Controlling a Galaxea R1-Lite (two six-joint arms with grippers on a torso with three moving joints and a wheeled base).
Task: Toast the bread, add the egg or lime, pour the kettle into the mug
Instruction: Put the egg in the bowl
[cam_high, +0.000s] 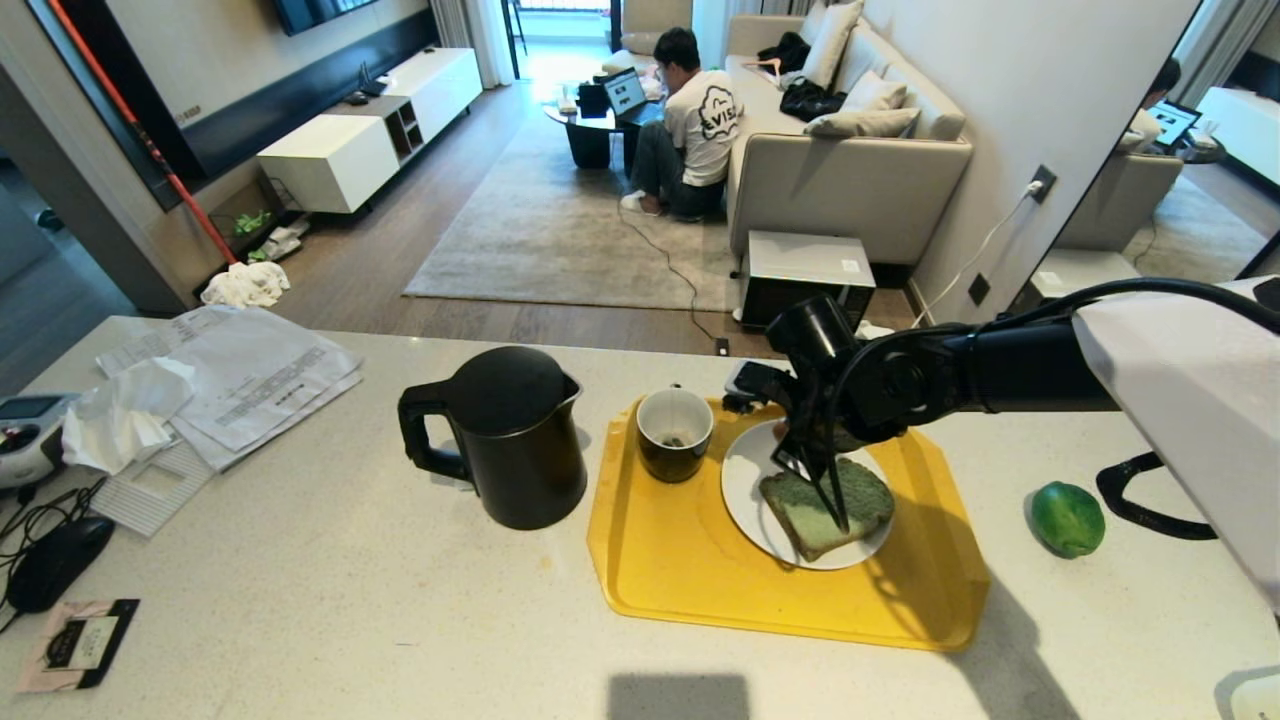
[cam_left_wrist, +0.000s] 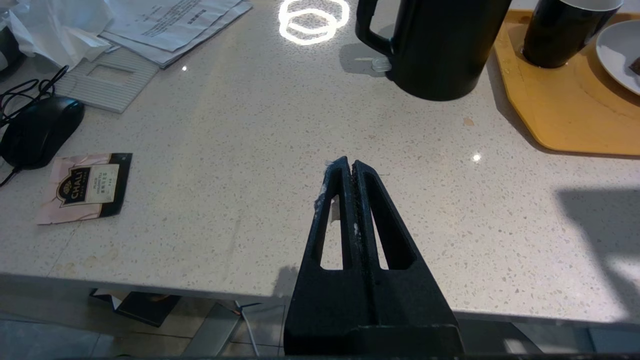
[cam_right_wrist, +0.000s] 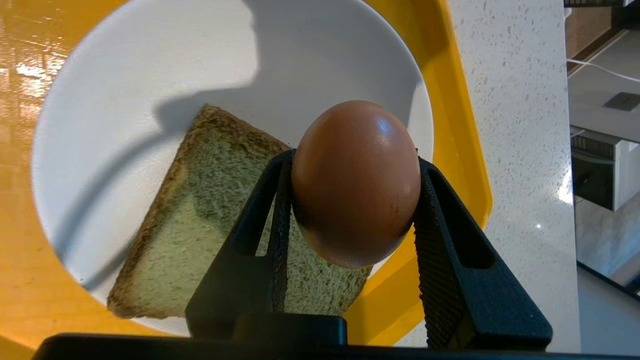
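now, from the head view, the right pincer (cam_high: 815, 480) hangs over the white plate (cam_high: 745, 500) on the yellow tray (cam_high: 680, 580), its fingers pointing down at the bread (cam_high: 800, 515) lying directly beneath. the mug (cam_high: 674, 432) stands just beside it on the tray, the kettle (cam_high: 505, 435) farther off on the tabletop (cam_high: 300, 600), and the lime (cam_high: 1067, 517) lies well apart on the pincer's other side. a careless swing of the arm could clip the mug.

in the left wrist view, the left pincer (cam_left_wrist: 351, 167) is closed on nothing, parked at the tabletop's near edge, with the kettle ahead of it and no risk there.

in the right wrist view, the right pincer holds the egg (cam_right_wrist: 356, 182) between its fingers (cam_right_wrist: 272, 200), the bread and plate below. the hold looks narrow on a smooth, rounded shell: squeezing harder could crack it, and letting go even this low could let it roll over the plate's rim.
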